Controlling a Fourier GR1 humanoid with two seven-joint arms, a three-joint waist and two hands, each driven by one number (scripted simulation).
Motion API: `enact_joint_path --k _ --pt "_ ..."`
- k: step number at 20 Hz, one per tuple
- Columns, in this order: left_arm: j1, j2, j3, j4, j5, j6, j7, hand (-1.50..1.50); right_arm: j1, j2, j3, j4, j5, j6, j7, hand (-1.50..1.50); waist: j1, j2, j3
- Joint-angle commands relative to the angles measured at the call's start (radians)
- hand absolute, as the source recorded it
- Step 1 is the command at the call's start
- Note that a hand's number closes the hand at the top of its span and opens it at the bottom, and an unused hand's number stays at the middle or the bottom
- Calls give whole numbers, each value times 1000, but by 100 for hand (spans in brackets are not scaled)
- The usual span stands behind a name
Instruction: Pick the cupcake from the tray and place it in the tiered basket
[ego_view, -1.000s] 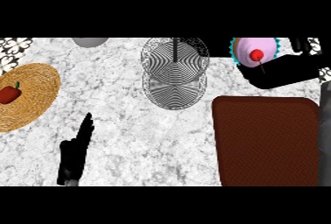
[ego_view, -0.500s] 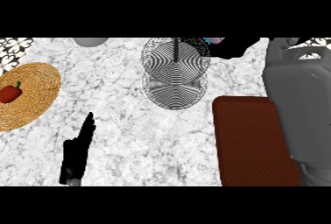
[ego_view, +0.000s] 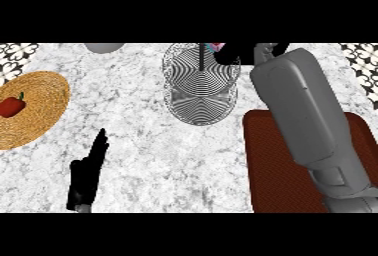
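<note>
The marble worktop (ego_view: 184, 165) fills the frame, and across its right side the grey right forearm (ego_view: 310, 115) slants up from the lower right corner over the dark red tray (ego_view: 277, 165), which lies bare where it shows. At upper centre stands the tiered basket (ego_view: 201, 82), a wire piece of concentric rings with a dark central post. The right hand (ego_view: 235, 52) sits at the top edge, just beside the basket's upper right rim; its fingers are curled round the cupcake (ego_view: 217, 46), of which only a sliver of pink shows between the hand and the post. So the cupcake is off the tray and held at the basket's far edge, not yet set down. To finish this step well, I judge that the hand should carry the cupcake towards the middle of a tier, clear of the post, lower it upright until its base rests on the wires, and only then let the fingers spread, drawing back without brushing the rim. At left a woven plate (ego_view: 29, 112) holds a red pepper (ego_view: 10, 106), well apart from the work. The left hand (ego_view: 87, 175) rests at lower left, fingers straight and holding nothing.
</note>
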Motion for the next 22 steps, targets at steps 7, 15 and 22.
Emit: enact_joint_path --k 7,15,22 --pt "-10 -39 -9 30 -26 28 -30 0 -16 125 -145 236 -101 -198 -108 150 2 3 1" --pt "41 -27 -25 -51 -28 14 13 0 19 130 -254 302 -323 -312 -303 -150 13 3 1" --pt "17 3 14 -35 -17 -1 21 0 8 90 -335 211 -395 -430 -355 -150 -12 -4 1"
